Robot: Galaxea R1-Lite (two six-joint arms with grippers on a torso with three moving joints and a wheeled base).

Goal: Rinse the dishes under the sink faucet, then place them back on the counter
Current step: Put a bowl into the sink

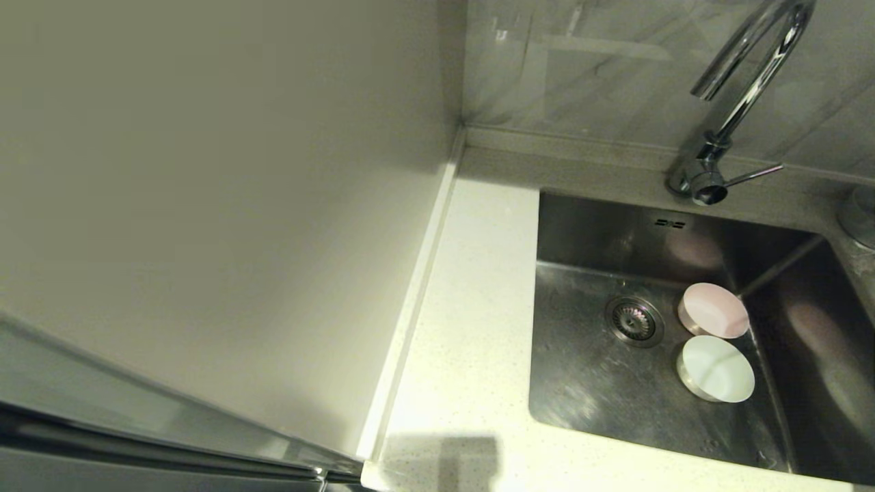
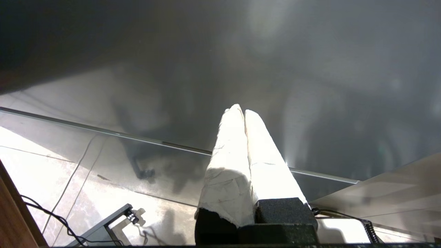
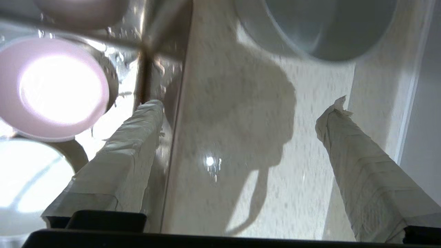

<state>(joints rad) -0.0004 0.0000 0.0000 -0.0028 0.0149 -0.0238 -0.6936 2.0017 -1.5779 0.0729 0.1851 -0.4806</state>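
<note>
- While its taped fingers (image 3: 131,144) stand wide apart with nothing between them, the right end effector (image 3: 241,113) hangs over the edge where the speckled table (image 3: 248,193) meets the sink (image 1: 588,383); it is outside the head view.
- One finger lies over the basin side and the other over the table.
- Just beyond it in the right wrist view sits a pale blue bowl (image 3: 320,31) on the table, only partly in frame.
- The pink bowl (image 1: 713,310) and the mint-white bowl (image 1: 716,368) rest on the sink floor beside the right wall, close together, right of the drain strainer (image 1: 634,320).
- The faucet (image 1: 742,96) rises behind the basin; no water is visible running.
- The left end effector (image 2: 240,112) is parked away from the sink, fingers pressed together and empty.
- Risks, as I judge them: a descent here could strike the sink rim with one finger, and a shallow wet bowl could slip from the smooth tape or knock its neighbour.
</note>
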